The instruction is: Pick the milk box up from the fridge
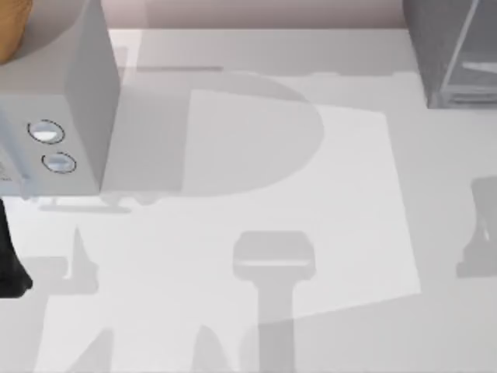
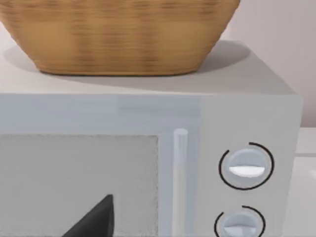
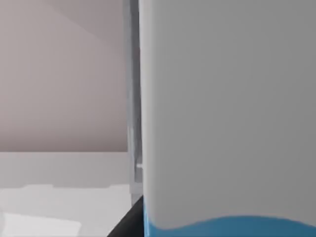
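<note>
The milk box [image 3: 227,123] looms very close in the right wrist view, white above with a bright blue band below. One dark finger [image 3: 127,221] of my right gripper rests against its blue side, and the gripper is shut on the box. The fridge [image 1: 443,54], dark grey with a pale translucent panel, stands at the table's far right corner. A grey upright edge [image 3: 132,98] shows just behind the box. My left arm [image 1: 9,264] waits at the left edge of the table. A dark part of my left gripper [image 2: 94,219] faces the microwave door.
A light grey microwave [image 1: 70,101] with two round dials [image 1: 46,132] stands at the far left, and a wicker basket [image 2: 123,34] sits on top of it. Arm shadows lie across the white table [image 1: 256,179].
</note>
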